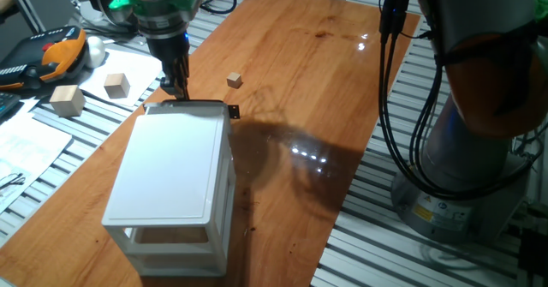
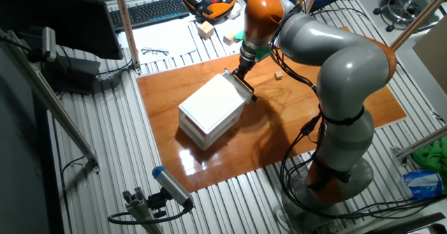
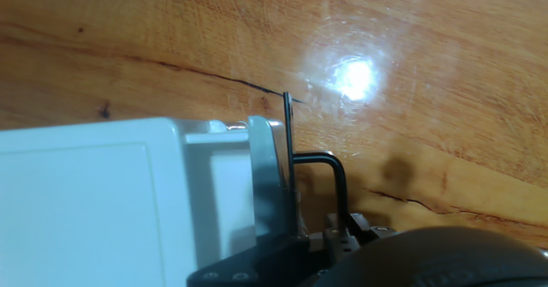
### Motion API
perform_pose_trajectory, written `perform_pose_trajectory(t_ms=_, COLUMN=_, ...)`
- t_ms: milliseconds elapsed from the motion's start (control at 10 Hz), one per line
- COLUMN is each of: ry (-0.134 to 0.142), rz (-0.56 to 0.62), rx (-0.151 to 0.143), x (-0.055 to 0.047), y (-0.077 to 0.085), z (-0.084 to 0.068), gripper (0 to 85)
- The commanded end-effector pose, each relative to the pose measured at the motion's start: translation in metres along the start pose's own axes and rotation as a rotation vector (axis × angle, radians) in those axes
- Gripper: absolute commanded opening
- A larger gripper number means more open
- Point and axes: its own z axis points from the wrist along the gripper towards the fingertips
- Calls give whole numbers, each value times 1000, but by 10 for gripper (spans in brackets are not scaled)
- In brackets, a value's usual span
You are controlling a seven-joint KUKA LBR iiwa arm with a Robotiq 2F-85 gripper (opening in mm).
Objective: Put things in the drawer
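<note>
The gripper (image 1: 178, 88) sits at the front edge of the drawer (image 1: 190, 108), atop the white cabinet (image 1: 175, 180); whether its fingers are apart or together cannot be told. The cube (image 1: 235, 80) lies on the wooden table (image 1: 325, 73), near the drawer front and apart from the gripper.

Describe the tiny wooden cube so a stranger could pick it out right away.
Start at the white cabinet on the reddish wooden table. Just beyond its far corner, alone on the bare wood, sits the tiny tan cube. The two larger pale blocks lie off the board, by the papers.
</note>
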Motion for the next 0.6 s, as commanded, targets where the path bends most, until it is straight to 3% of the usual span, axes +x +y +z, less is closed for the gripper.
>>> perform_pose_trajectory(t_ms=0, ry=1, rz=0, rx=2, x=0, y=-2, z=0, gripper=0)
perform_pose_trajectory(t_ms=500, ry=-4, rz=-2, rx=6, x=4, y=-13, z=4, gripper=0)
